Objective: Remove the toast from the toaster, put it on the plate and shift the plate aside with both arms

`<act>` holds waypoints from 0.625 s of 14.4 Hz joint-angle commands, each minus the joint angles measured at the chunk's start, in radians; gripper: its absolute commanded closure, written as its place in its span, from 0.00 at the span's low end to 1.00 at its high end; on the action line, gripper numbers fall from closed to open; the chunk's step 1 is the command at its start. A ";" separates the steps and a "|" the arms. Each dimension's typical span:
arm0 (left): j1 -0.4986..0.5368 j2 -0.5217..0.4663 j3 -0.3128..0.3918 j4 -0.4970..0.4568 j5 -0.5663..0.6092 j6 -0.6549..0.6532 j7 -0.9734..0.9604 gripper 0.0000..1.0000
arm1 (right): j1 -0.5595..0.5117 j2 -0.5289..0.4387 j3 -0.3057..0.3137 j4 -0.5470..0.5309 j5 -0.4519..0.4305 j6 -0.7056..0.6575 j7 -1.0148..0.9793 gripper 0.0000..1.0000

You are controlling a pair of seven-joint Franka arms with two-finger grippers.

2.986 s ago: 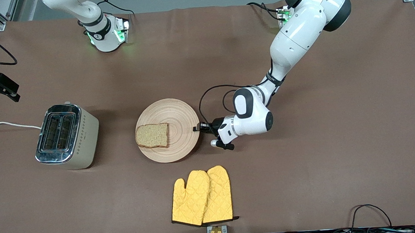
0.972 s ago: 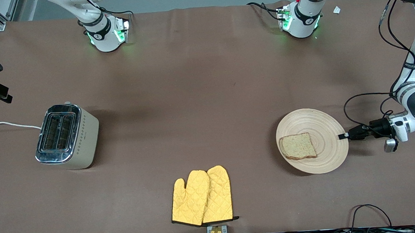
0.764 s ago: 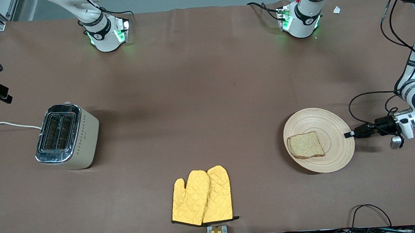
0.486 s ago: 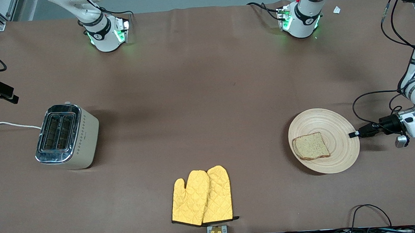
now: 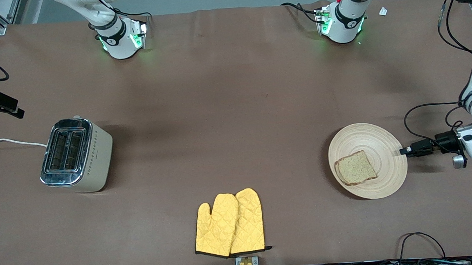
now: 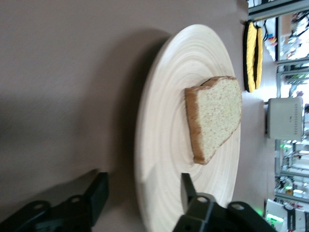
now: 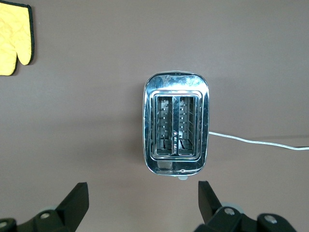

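Observation:
The round wooden plate (image 5: 367, 141) lies on the brown table toward the left arm's end, with the toast (image 5: 356, 173) flat on its part nearer the front camera. My left gripper (image 5: 402, 152) is low at the plate's rim on the side toward the left arm's end. In the left wrist view the plate (image 6: 164, 145) and toast (image 6: 215, 116) fill the middle. There the left gripper (image 6: 143, 186) is open, its fingers (image 6: 96, 198) apart on either side of the rim without pinching it. My right gripper (image 5: 11, 108) hangs open (image 7: 142, 193) high beside the toaster (image 7: 176, 123).
The toaster (image 5: 75, 155) stands toward the right arm's end, its white cord (image 5: 7, 141) running off the table. A pair of yellow mitts (image 5: 230, 223) lies near the table's front edge. Black cables (image 5: 423, 240) loop at that edge near the plate.
The plate with the toast has slid far toward the left arm's end, drawn by the left gripper, which has now opened off the rim. The right gripper has barely shifted.

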 commanded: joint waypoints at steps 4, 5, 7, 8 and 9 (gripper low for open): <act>-0.016 -0.187 -0.245 0.072 0.258 -0.158 -0.439 0.00 | -0.018 -0.010 0.014 -0.020 -0.001 0.010 -0.011 0.00; -0.017 -0.238 -0.287 0.072 0.299 -0.186 -0.531 0.00 | -0.019 -0.010 0.014 -0.020 -0.001 0.010 -0.010 0.00; -0.017 -0.316 -0.371 0.071 0.327 -0.265 -0.706 0.00 | -0.018 -0.009 0.014 -0.022 -0.002 0.007 -0.010 0.00; -0.017 -0.353 -0.411 0.072 0.329 -0.299 -0.784 0.00 | -0.018 -0.009 0.014 -0.022 -0.002 0.007 -0.010 0.00; -0.019 -0.404 -0.448 0.071 0.333 -0.315 -0.852 0.00 | -0.019 -0.009 0.014 -0.025 -0.002 0.007 -0.010 0.00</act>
